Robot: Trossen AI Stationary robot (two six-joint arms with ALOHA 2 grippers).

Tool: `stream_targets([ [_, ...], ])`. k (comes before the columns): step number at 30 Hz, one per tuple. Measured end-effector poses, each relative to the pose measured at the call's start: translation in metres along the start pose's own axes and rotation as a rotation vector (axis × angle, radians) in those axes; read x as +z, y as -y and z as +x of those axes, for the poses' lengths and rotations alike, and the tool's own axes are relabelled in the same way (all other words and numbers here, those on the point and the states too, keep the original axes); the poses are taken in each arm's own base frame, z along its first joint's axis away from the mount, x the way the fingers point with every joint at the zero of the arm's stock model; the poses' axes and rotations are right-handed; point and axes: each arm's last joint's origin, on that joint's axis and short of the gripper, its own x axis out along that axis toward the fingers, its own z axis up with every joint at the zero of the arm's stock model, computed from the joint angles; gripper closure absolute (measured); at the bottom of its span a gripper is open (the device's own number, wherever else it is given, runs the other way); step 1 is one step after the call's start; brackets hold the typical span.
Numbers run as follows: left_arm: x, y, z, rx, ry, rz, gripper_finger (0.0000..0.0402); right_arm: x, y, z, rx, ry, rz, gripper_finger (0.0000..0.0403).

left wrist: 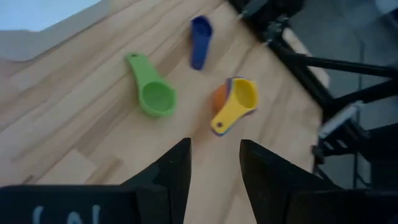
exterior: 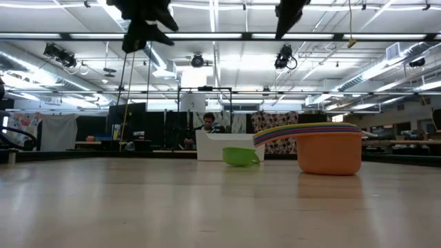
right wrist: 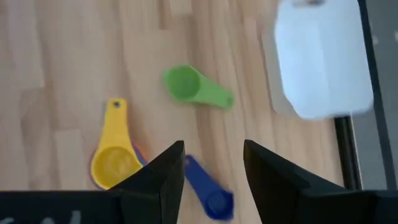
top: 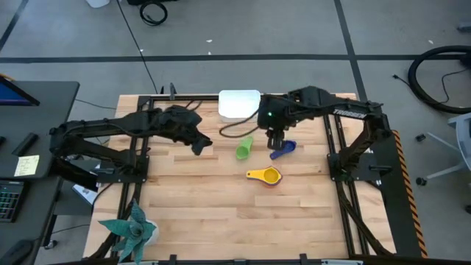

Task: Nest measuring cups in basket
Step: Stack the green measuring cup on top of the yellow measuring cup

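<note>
High view: glossy plastic round-bowled green cup point(top: 243, 148), rounded-rectangular white basket point(top: 239, 104).

A white basket point(top: 239, 103) is seen on a light wooden table point(top: 221, 213) of pale planks. A green cup point(top: 244, 148), a dark blue cup point(top: 282, 149) and a yellow cup point(top: 266, 175) are shown; the yellow one is nested in an orange cup point(exterior: 330, 153), with further coloured handles stacked between. Both arms and their fingers point(left wrist: 177, 171) are black. A teal plant point(top: 131, 230) is seen at the table's corner.
</note>
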Motion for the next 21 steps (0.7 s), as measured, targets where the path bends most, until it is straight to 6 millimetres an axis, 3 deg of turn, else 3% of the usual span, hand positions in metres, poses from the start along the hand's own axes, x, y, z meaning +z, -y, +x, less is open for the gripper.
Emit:
stream_targets([
  [8,0.005,-0.021,0.05,0.116,-0.076,-0.105,0.026,-0.012,0.045,0.005,-0.074,-0.116,0.124,0.0234],
  [15,0.016,-0.029,0.097,0.013,-0.038,-0.194,0.026,-0.027,0.079,0.011,0.017,-0.207,0.153,0.0236],
  [21,0.009,-0.041,0.13,0.039,-0.083,-0.199,0.026,-0.036,0.097,0.019,0.019,-0.244,0.171,0.0243],
])
